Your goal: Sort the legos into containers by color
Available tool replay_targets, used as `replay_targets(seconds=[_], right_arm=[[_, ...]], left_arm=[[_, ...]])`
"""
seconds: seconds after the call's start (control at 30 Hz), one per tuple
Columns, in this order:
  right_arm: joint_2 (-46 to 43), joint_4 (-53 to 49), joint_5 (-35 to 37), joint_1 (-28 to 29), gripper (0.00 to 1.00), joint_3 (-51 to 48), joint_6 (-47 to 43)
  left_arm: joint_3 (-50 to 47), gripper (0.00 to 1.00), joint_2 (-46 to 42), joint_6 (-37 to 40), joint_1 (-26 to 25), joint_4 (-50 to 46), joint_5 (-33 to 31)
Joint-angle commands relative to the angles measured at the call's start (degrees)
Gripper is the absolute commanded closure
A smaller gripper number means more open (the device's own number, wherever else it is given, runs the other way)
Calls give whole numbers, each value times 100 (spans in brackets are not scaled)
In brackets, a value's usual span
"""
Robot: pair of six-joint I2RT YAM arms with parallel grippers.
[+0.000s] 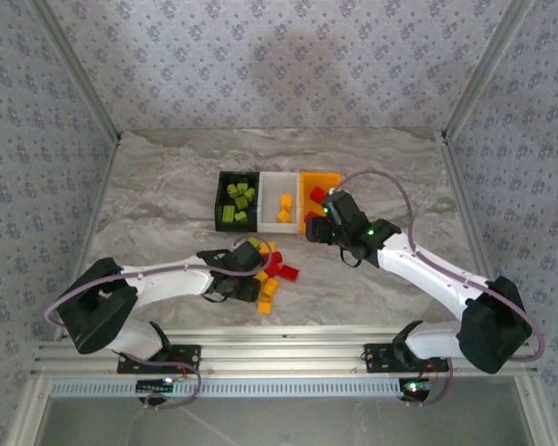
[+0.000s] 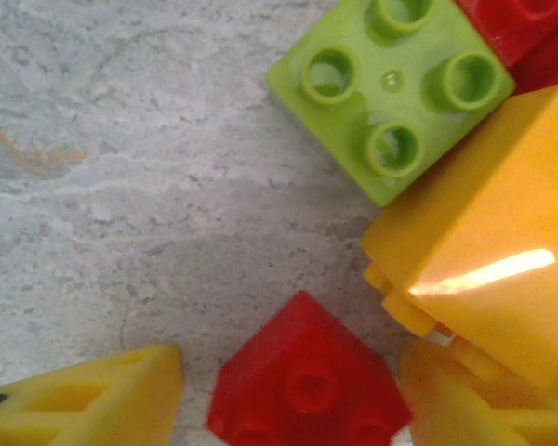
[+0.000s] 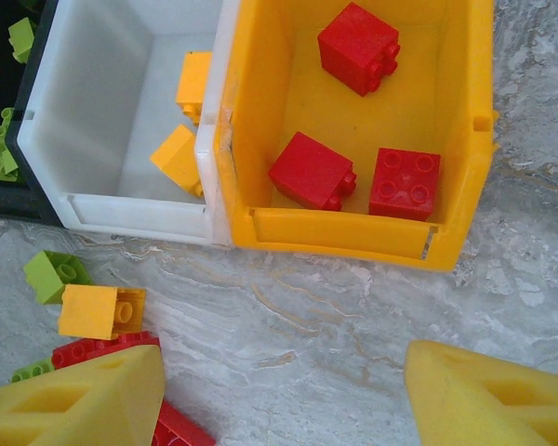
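Desk: marbled, carries everything. Containers joined in row mid-desk: black bin holds green legos, white bin yellow legos, orange bin three red legos. Your right claw: jaws wide, empty, near orange bin front. Your left claw: jaws apart over loose pile, red brick between fingers, not clamped.

The top external camera looks steeply down from high on the near side of the three-bin row, the right wrist camera hangs close above its orange bin, and the left wrist camera sits closer still over the brick pile just before that row, which all three views share.
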Motion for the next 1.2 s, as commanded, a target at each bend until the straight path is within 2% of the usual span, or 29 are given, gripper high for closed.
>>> replay_targets(seconds=[0.0, 0.23, 0.43, 0.53, 0.63, 0.73, 0.9, 1.17], right_arm=[[-171, -47, 132, -38, 29, -40, 111], [-197, 11, 167, -76, 29, -83, 147], [-277, 40, 211, -93, 29, -139, 216], [-376, -17, 228, -115, 29, -162, 251], [-565, -123, 366, -154, 29, -246, 300], [-797, -135, 383, -287, 29, -480, 419], [-1094, -243, 317, -460, 29, -851, 662], [-1513, -464, 391, -498, 29, -1214, 803]], left_arm=[[76, 44, 163, 90, -38, 367, 138], [60, 57, -66, 27, -38, 169, 86], [243, 58, -777, -45, -29, -320, -238], [674, 59, -1120, 60, 18, -582, -422], [1241, 58, -1080, 298, 163, -541, -462], [1925, 58, -546, 548, 371, -214, -278], [3552, 60, 977, 977, 497, 247, 30], [6336, 62, 3365, 1186, 593, -41, 444]])
